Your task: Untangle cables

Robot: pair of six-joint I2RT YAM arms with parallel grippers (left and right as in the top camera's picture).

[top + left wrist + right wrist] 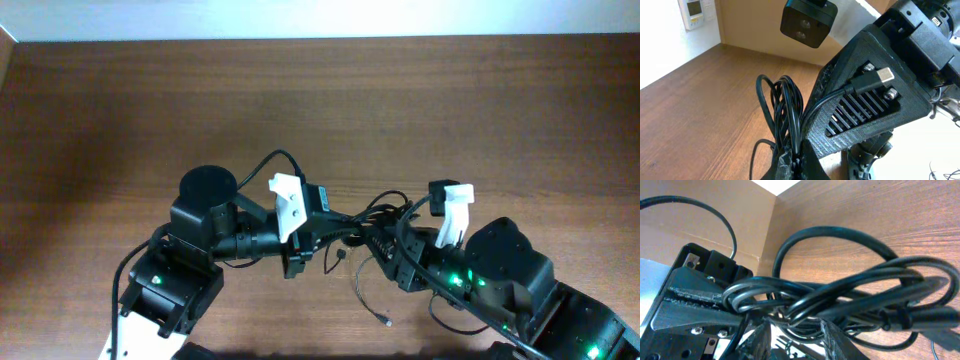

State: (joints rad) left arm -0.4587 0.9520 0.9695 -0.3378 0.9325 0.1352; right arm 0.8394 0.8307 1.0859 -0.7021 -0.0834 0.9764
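Noted cables (368,225) as one tangled bundle of thin black loops, bunched between the two hands near the middle of the bench (120,110), toward its front. Recorded left hand (792,162) pressed together, pinching the bundle's lower loops at the fingertips, with loops rising above the grip. Saw right hand (792,337) with fingers partly apart, several strands crossing over the gap; cannot tell whether pinching any. Found a USB-C plug (884,76) lying against the black side of the right hand, silver tip outward. Traced one loose strand (384,318) from the bundle down onto the bench, ending in a small plug near the front edge.
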